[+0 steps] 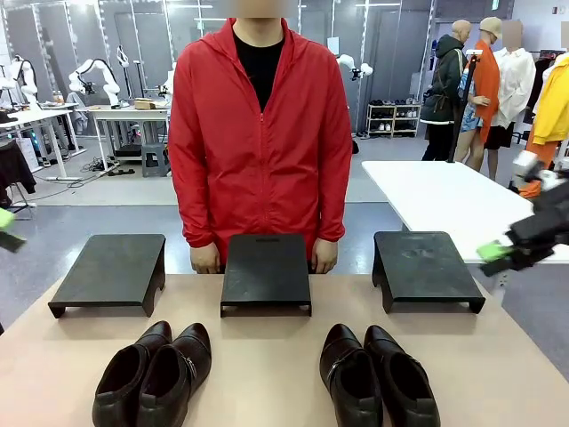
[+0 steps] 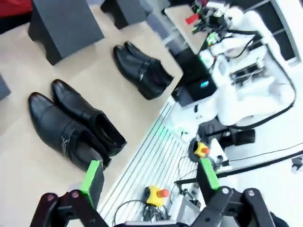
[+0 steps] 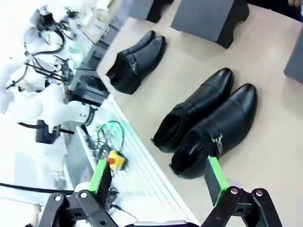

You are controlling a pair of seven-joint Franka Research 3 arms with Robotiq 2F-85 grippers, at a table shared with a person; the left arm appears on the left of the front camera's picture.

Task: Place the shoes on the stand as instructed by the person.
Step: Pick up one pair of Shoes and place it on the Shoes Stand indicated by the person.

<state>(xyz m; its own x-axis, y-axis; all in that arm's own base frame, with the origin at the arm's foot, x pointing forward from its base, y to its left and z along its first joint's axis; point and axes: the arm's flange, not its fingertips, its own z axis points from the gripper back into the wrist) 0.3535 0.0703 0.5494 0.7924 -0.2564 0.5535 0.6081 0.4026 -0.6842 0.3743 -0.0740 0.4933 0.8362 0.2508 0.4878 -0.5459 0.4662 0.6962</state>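
Shoes sat on the near half of the table (image 1: pixel 267 378): left pair (image 1: pixel 153 374) and right pair (image 1: pixel 378 375), toes toward the person (image 1: pixel 260 142), the shoes of each pair touching side by side. Bare tabletop separated the pairs and ran between them and the far edge, where left stand (image 1: pixel 111 267), middle stand (image 1: pixel 266 269) and right stand (image 1: pixel 425 265) stood apart, tops bare. Person's hands (image 1: pixel 204 259) rested flanking the middle stand. Left gripper (image 2: pixel 150 174) hung off the table's left side, jaws spread wide, gripping nothing. Right gripper (image 3: pixel 157 176) hung past the right edge, equally wide, empty.
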